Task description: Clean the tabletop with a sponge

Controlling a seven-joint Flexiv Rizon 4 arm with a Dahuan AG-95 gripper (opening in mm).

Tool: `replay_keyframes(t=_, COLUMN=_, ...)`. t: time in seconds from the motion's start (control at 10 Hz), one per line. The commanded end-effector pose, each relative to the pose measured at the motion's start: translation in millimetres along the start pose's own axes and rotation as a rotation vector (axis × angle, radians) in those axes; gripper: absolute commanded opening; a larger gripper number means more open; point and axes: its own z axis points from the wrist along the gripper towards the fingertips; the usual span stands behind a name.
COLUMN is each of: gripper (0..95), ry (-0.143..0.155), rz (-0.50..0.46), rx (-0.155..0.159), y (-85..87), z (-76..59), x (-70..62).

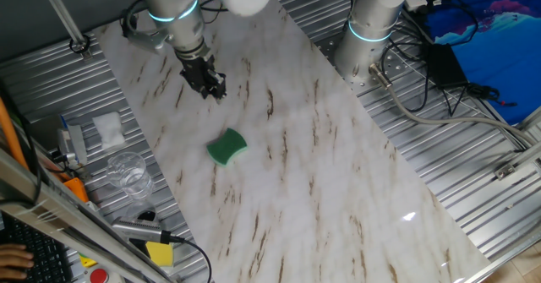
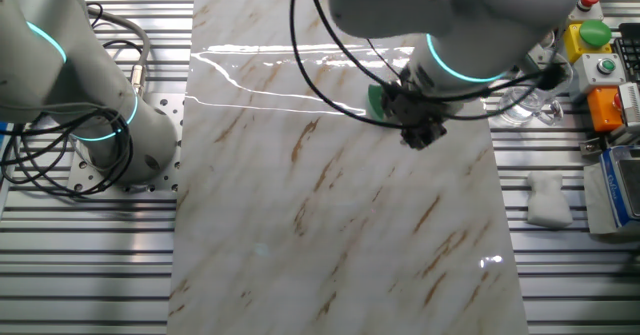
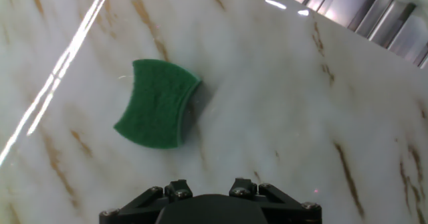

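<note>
Jaws of our gripper (image 1: 210, 86) hang above the marble surface (image 1: 338, 173) holding nothing; they are partly open. We see the green sponge (image 1: 226, 147) lying flat on that surface, near the gripper and apart from it.

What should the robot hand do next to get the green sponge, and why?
Probably move over the sponge and come down on it. The gripper hangs apart from it and holds nothing, and the sponge lies flat by itself on the tabletop. The hand view shows it ahead and a bit left. No wiping can start until it is picked up.
</note>
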Motion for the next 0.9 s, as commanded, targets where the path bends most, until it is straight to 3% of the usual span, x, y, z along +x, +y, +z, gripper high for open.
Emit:
replay_keyframes(t=0.1, gripper=38.0, ry=-0.003, rz=-0.008, rx=-0.004, y=-6.7, z=8.8, x=-4.0)
replay_keyframes(t=0.5, gripper=38.0, ry=0.0, rz=-0.008, rx=-0.002, y=-6.2, z=16.3, x=1.5)
replay_keyframes(t=0.7, gripper=38.0, ry=-0.008, rz=-0.002, rx=-0.017, y=-6.2, z=16.3, x=1.5)
replay_keyframes(t=0.8, gripper=57.0, ry=-0.022, rz=0.004, rx=-0.031, y=-6.2, z=16.3, x=1.5)
replay_keyframes(t=0.9, gripper=57.0, ry=-0.039, rz=0.015, rx=-0.037, y=-6.2, z=16.3, x=1.5)
